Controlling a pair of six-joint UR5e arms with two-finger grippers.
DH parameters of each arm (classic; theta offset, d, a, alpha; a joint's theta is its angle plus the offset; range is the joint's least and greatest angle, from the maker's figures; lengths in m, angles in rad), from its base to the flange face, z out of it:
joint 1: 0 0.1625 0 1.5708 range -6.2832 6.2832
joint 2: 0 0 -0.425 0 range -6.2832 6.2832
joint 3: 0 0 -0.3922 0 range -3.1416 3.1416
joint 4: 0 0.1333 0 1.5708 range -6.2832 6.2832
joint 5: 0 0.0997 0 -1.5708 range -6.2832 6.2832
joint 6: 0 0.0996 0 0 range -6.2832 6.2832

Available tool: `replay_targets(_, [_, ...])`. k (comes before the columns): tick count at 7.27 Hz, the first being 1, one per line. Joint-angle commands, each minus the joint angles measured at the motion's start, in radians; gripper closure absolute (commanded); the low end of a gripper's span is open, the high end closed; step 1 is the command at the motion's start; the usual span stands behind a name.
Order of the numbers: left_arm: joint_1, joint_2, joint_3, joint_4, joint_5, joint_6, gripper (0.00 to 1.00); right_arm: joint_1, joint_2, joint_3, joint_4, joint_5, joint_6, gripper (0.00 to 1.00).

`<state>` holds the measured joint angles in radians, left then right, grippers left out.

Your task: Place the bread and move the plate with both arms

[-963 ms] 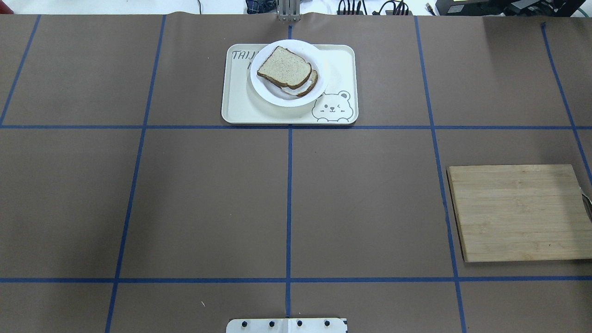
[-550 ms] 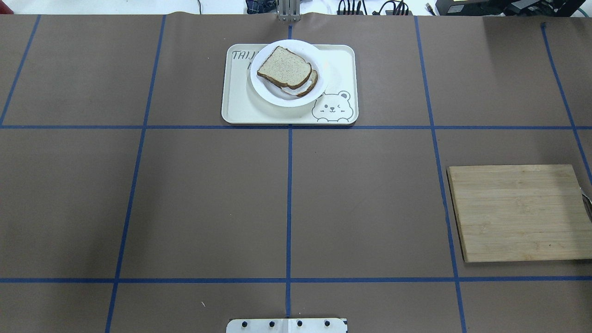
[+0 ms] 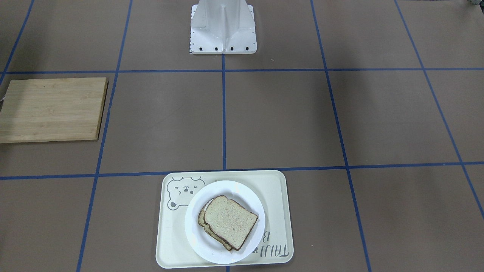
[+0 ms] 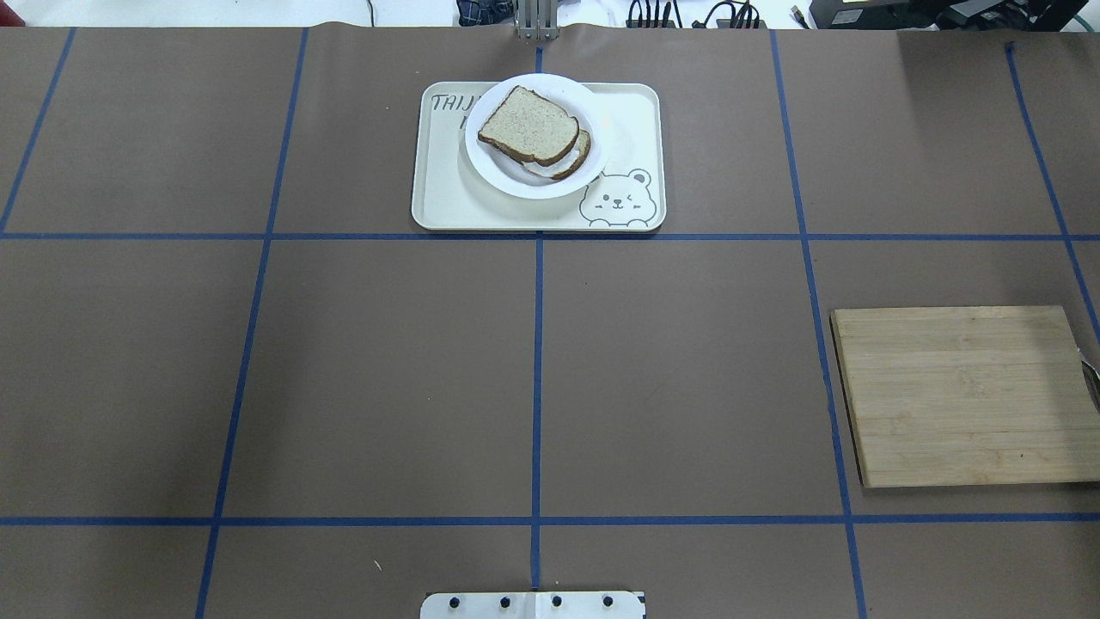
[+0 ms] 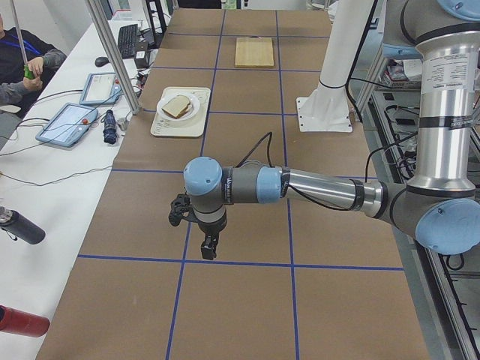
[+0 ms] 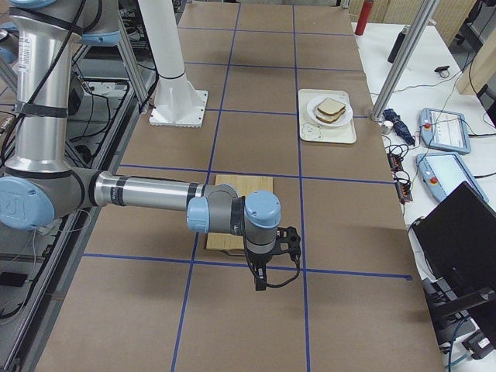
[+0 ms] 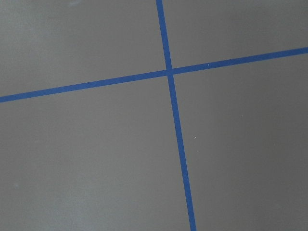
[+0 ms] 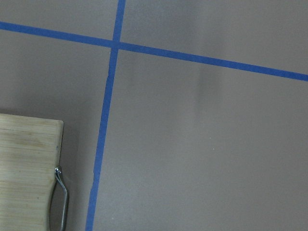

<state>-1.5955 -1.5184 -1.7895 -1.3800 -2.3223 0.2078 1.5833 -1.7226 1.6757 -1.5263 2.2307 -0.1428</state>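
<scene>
Bright, even, sharp; soft shadows.

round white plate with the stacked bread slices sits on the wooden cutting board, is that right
No. The round glossy white plate with the stacked bread slices sits on the cream rectangular bear-print tray, not the wooden cutting board, as the overhead exterior view shows.

Between the white stand (image 3: 223,26) and the cream tray (image 4: 447,202), the brown table (image 4: 387,378) lies open across its whole middle, with only flat blue tape lines on it. The tray sits at the far edge, with the plate (image 4: 503,176) and stacked bread (image 4: 526,123) rising from its middle. An upright metal post (image 6: 404,54) stands just beyond it. On the robot's right, the wooden board (image 4: 962,395) takes up a patch, with a wire handle (image 8: 61,197) at its outer edge.
</scene>
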Motion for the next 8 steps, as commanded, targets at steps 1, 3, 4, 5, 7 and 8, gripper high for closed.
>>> replay_targets(1, [0.0,0.023,-0.033,-0.001,-0.002,-0.001,0.02,0.0,0.0,-0.001,0.0,0.001,0.002,0.0])
replay_targets(3, [0.0,0.024,-0.034,-0.001,-0.002,-0.001,0.02,0.0,0.0,-0.001,0.0,0.003,0.0,0.0])
replay_targets(4, [0.0,0.024,-0.034,0.001,-0.002,-0.001,0.02,0.0,0.0,0.001,0.0,0.003,0.0,0.0])
replay_targets(5, [0.0,0.024,-0.033,0.001,-0.002,-0.001,0.02,0.0,0.0,0.001,0.0,0.003,0.002,0.0])
replay_targets(7, [0.0,0.041,-0.044,-0.001,-0.003,0.002,0.02,0.0,0.0,0.001,0.0,0.003,0.0,0.0])
replay_targets(8, [0.0,0.047,-0.044,-0.001,-0.003,0.002,0.02,0.0,0.0,0.001,0.0,0.003,0.0,0.0])
